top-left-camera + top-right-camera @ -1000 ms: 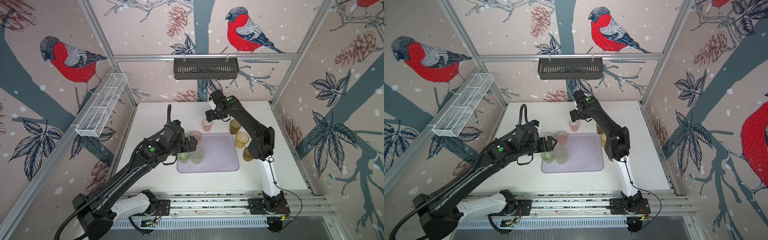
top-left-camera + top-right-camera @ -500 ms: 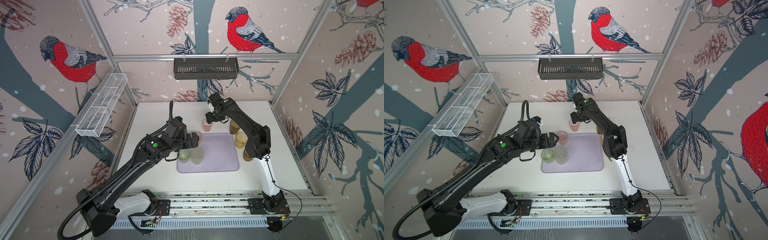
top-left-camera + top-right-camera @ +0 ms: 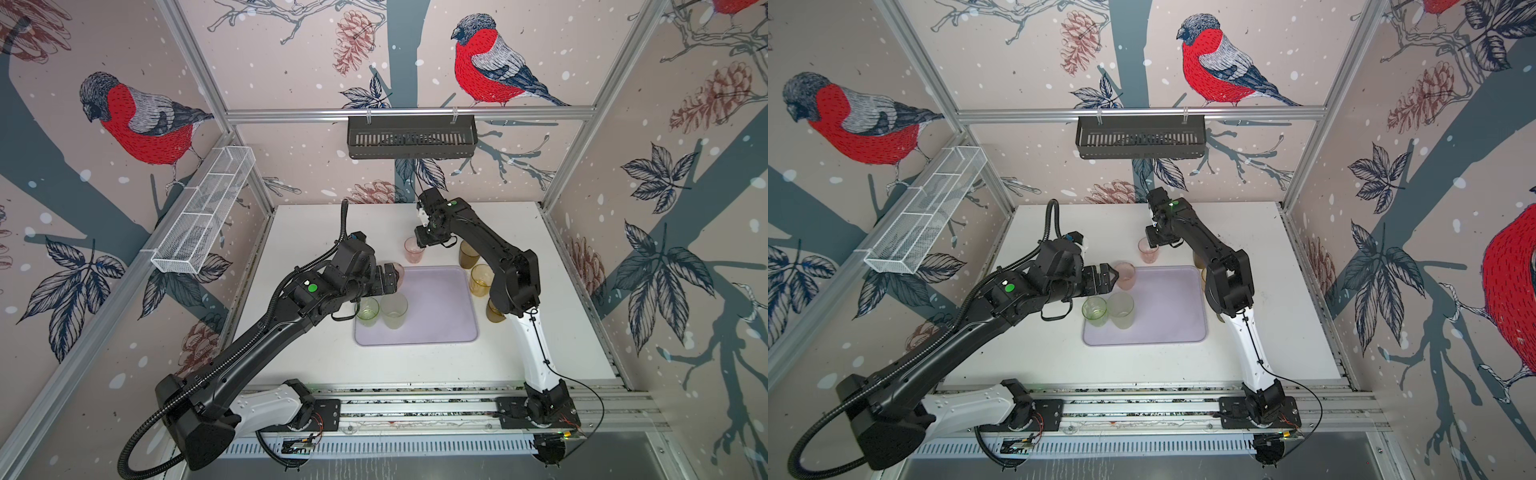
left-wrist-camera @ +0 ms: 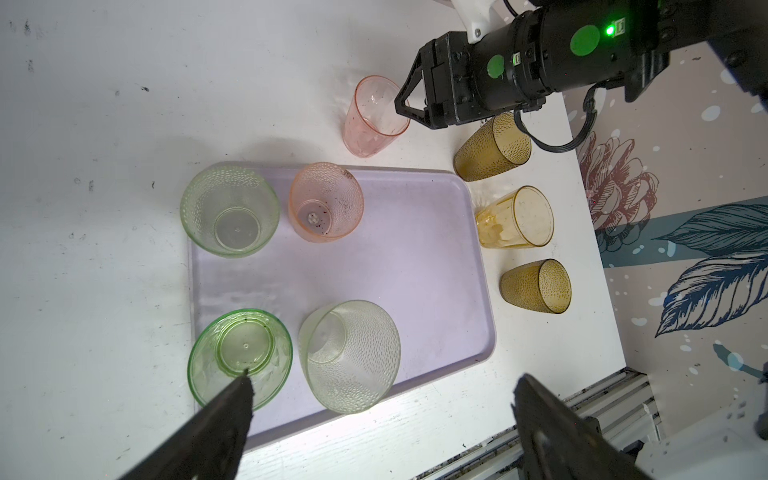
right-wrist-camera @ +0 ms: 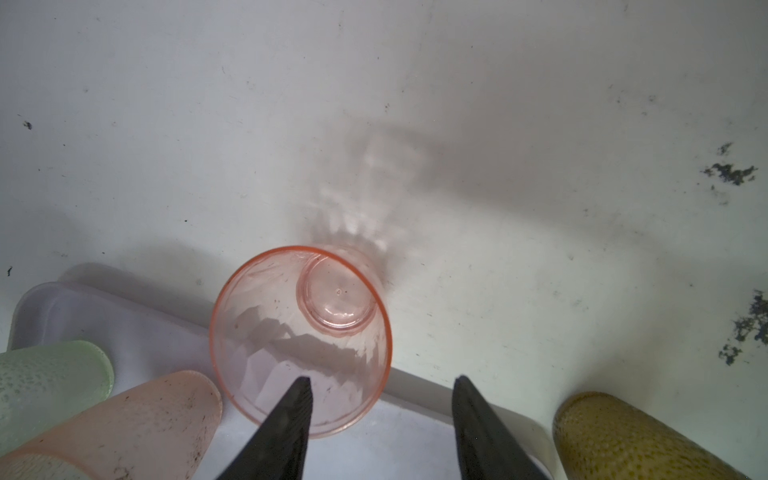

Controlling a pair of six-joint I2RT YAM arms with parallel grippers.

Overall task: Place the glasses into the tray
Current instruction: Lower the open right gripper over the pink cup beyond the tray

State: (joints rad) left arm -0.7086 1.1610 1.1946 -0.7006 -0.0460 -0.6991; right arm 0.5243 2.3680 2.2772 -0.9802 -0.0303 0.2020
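The right claw (image 5: pixel 381 379) is spread across the pink glass (image 5: pixel 266 332) rim, maybe not touching; the left claw (image 4: pixel 384 376) is spread wide.

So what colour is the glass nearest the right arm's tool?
The glass is translucent pink, clearest in the right wrist view.

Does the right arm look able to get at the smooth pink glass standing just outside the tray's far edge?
Probably yes. The right claw is at the pink glass, jaws apart and seemingly straddling its wall. The amber glass beside it stands clear.
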